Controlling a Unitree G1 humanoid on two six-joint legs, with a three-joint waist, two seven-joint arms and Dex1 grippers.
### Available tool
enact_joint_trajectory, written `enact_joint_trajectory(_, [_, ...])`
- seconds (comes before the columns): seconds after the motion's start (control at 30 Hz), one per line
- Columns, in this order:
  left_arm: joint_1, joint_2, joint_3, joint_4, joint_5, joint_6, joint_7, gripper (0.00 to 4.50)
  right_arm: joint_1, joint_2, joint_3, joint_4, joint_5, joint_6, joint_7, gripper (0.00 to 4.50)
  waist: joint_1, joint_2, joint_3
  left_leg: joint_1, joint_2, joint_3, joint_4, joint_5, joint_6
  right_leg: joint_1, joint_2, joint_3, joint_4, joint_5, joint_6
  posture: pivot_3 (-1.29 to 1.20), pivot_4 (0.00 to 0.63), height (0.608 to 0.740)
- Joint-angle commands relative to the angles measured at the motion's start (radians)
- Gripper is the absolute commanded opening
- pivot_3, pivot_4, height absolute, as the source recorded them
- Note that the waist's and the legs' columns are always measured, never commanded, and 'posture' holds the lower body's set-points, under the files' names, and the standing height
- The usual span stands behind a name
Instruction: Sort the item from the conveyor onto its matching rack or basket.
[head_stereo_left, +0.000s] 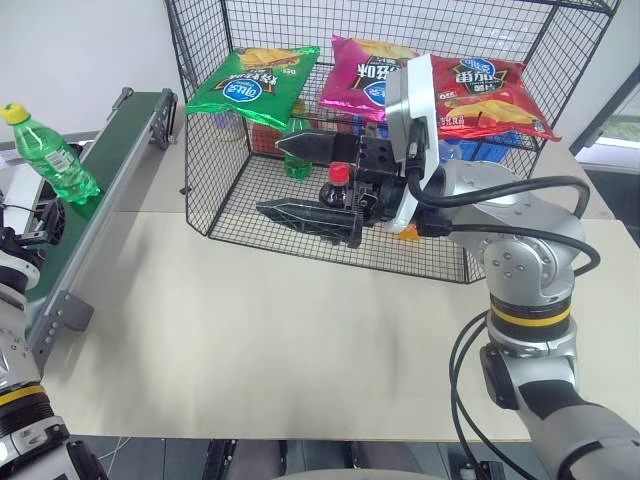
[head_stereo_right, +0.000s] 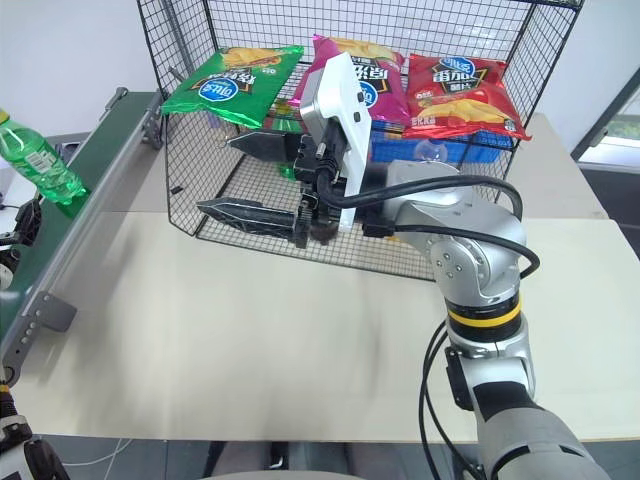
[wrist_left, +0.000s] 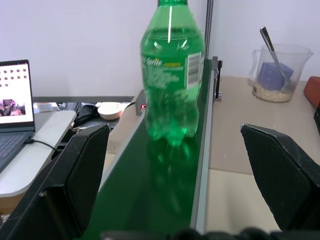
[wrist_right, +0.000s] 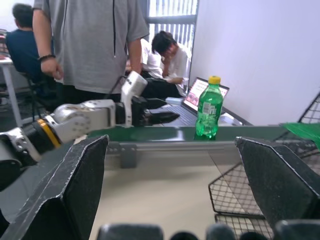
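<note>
My right hand (head_stereo_left: 305, 180), nearest, hangs spread above the bench (head_stereo_left: 280, 340) before the cage (head_stereo_left: 330, 235). In my left wrist view, my left hand's fingers (wrist_left: 82, 170) stand wide, empty; the bottle (wrist_left: 172, 80) stands upright on the conveyor (wrist_left: 165, 185) ahead.

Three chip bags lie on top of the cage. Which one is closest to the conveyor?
The green chip bag, at the cage's corner nearest the conveyor. The pink bag lies in the middle and the red bag at the far end.
</note>
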Motion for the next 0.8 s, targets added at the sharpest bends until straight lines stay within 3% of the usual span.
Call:
enact_joint_trajectory(0.03, [-0.025, 0.027, -0.007, 0.015, 0.001, -0.041, -0.004, 4.45, -0.030, 0.004, -0.029, -0.034, 0.017, -0.020, -0.019, 4.50, 0.001, 0.000, 0.000, 0.000, 0.000, 0.000, 0.000, 0.000, 0.000, 0.000, 0.000, -0.001, 0.000, 0.000, 0.000, 0.00, 0.150, 0.740])
enact_joint_trajectory(0.63, [-0.042, 0.056, -0.009, 0.090, 0.012, -0.073, 0.027, 4.45, -0.021, -0.009, -0.023, -0.008, -0.012, -0.057, -0.031, 4.50, 0.003, 0.000, 0.000, 0.000, 0.000, -0.001, 0.000, 0.000, 0.000, 0.000, -0.001, -0.002, 0.000, 0.000, 0.000, 0.00, 0.150, 0.740])
enact_joint_trajectory(0.77, [-0.027, 0.047, -0.003, 0.078, 0.001, -0.084, 0.026, 3.25, -0.019, -0.009, -0.021, -0.006, -0.017, -0.062, -0.029, 4.50, 0.003, 0.000, 0.000, 0.000, 0.000, -0.001, 0.000, 0.000, 0.000, 0.000, -0.002, -0.002, 0.000, 0.000, 0.000, 0.00, 0.150, 0.740])
enact_joint_trajectory(0.8, [-0.025, 0.047, -0.002, 0.077, 0.000, -0.084, 0.026, 3.15, -0.019, -0.009, -0.020, -0.006, -0.018, -0.062, -0.029, 4.50, 0.003, 0.000, 0.000, 0.000, 0.000, -0.001, 0.000, 0.000, 0.000, 0.000, -0.002, -0.002, 0.000, 0.000, 0.000, 0.00, 0.150, 0.740])
